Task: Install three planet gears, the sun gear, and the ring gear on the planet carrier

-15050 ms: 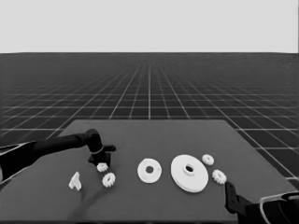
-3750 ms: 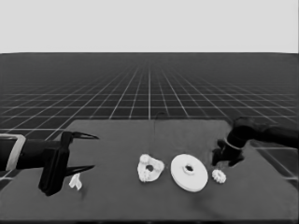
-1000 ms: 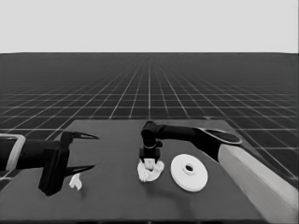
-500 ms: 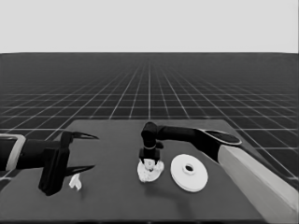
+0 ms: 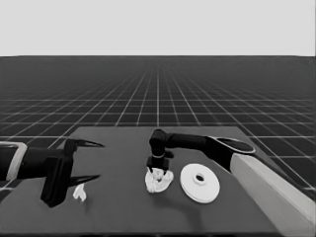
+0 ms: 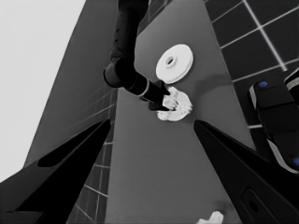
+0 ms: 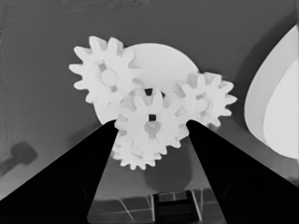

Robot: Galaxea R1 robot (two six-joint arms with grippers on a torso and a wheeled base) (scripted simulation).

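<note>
Right gripper [image 7: 150,123] now down over smaller round part [image 7: 161,60] at table centre, no longer by the gears near the right edge; fingers clamped on central gear [image 7: 150,122], meshing among seated planet gears [image 7: 105,70]. Larger round part [image 5: 199,181] just beside, untouched. Open room leftward. Left gripper [image 5: 85,160] parked, fingers apart, over thin white piece [image 5: 79,193].

Smaller round part [image 7: 161,63]: flat white disc, mid-table, largely covered by gears.
Gears: one toothed wheel [image 7: 106,74] and another [image 7: 205,99] at its rim; a third [image 7: 150,122] over the centre, overlapping a fourth below.
Larger round part [image 5: 199,182]: thick, hubbed, lying flat just beside, uncovered.
</note>
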